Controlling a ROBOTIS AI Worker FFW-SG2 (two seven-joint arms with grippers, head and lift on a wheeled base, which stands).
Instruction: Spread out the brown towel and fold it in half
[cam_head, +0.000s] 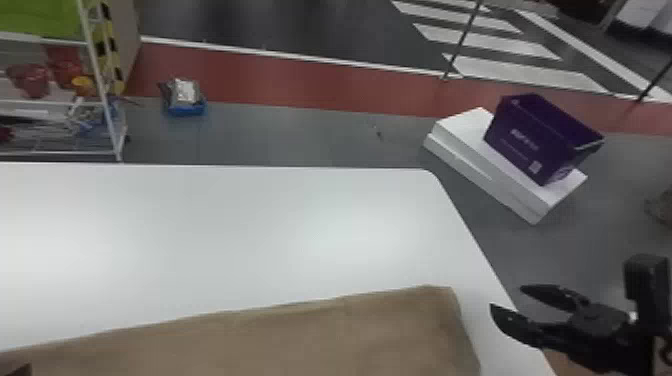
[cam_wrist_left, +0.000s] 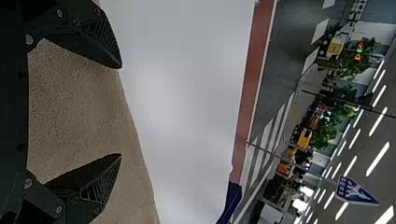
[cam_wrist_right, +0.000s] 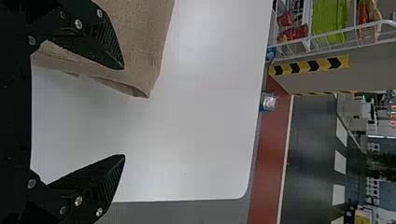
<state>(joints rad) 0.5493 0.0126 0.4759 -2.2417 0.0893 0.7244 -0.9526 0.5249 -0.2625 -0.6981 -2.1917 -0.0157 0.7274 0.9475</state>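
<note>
The brown towel (cam_head: 280, 335) lies spread on the white table along its near side, its far right corner close to the table's right edge. Over that right edge, to the right of the towel, my right gripper (cam_head: 505, 296) stands open. In the right wrist view the right gripper (cam_wrist_right: 124, 112) has its fingers wide apart, with a slightly curled corner of the towel (cam_wrist_right: 140, 51) beside one of them. The left wrist view has my left gripper (cam_wrist_left: 121, 111) open above the towel (cam_wrist_left: 79, 107), nothing held between its fingers.
The white table (cam_head: 225, 230) reaches beyond the towel. On the floor past its right edge, a purple bin (cam_head: 540, 135) sits on white boxes (cam_head: 490, 175). A wire rack (cam_head: 100, 100) stands behind the table at the left, with a small blue tray (cam_head: 185, 107) near it.
</note>
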